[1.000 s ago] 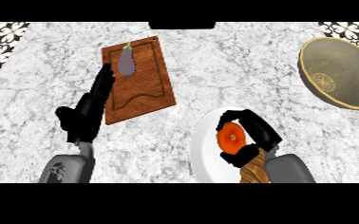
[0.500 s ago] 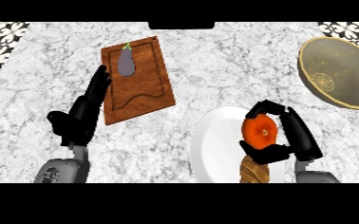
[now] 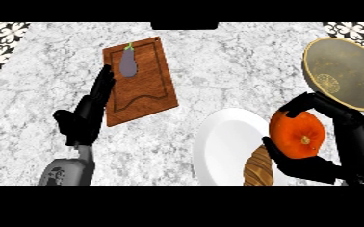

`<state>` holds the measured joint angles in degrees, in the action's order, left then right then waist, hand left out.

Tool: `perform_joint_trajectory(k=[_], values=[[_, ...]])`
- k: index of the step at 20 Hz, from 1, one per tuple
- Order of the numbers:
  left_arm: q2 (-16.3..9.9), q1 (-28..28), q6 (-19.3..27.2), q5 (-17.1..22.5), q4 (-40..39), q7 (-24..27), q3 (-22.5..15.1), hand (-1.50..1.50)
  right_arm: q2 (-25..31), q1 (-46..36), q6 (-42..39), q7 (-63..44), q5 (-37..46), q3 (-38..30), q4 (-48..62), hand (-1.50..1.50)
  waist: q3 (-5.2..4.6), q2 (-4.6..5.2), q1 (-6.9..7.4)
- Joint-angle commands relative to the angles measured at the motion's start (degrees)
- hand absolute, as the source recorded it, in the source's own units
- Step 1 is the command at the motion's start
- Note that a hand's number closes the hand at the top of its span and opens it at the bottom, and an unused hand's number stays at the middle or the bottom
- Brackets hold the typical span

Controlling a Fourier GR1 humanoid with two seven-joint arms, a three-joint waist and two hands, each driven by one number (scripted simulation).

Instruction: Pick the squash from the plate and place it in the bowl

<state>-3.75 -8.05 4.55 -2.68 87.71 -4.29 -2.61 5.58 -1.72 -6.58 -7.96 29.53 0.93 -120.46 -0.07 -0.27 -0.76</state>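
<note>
A view slanting down onto a pale marbled desk (image 3: 213, 57). At the lower right, the right hand (image 3: 334, 139) has its black fingers and thumb curled round an orange squash (image 3: 297, 134), gripping it. The squash is off the plate, showing just past the plate's right edge, between the plate and the bowl. Its small stem scar faces the viewer.

The white plate (image 3: 220, 146) lies at the lower middle, partly cut off by the lower edge. On its right part a brown, ridged loaf of bread (image 3: 257, 166) lies lengthwise, just below the squash and beside the thumb of the right hand.

The bowl (image 3: 341, 72) sits at the right edge, olive-gold inside with a pale rim, partly out of view. The fingertips of the right hand show just under its lower rim.

At the upper left a brown wooden cutting board (image 3: 142, 89) lies tilted on the desk, with a small purple eggplant (image 3: 128, 63) with a green stalk at its far end. The left hand (image 3: 89, 113) rests open along the board's left edge, fingers straight and pointing away, holding nothing.
</note>
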Motion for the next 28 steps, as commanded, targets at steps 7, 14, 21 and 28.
perform_joint_trajectory(k=[7, 14, 21, 28], values=[[1.2, -0.1, 0.6, -1.6, -0.4, 0.7, -1.1, 0.00, 4.9, -22.5, -7.0, -28.4, 1.7, -7.1, -4.6, 1.50, 0.01, 0.23, 0.97], [2.1, 2.3, 0.0, -2.1, -0.9, 3.7, -2.2, 0.00, 11.7, -34.2, -6.3, -27.8, 1.8, -12.8, 10.1, 1.50, 0.04, 0.33, 1.22], [-0.5, -1.3, -1.8, 0.6, 5.4, -5.4, 0.3, 0.00, 17.8, -32.7, -4.8, -20.9, 7.7, -13.8, 21.6, 1.50, 0.08, 0.42, 1.65], [-0.4, 2.0, -2.3, 0.2, 1.8, 0.4, 0.7, 0.00, 25.9, -31.4, 0.3, -6.5, 12.3, -17.3, 39.4, 1.50, 0.09, 0.61, 1.69]])
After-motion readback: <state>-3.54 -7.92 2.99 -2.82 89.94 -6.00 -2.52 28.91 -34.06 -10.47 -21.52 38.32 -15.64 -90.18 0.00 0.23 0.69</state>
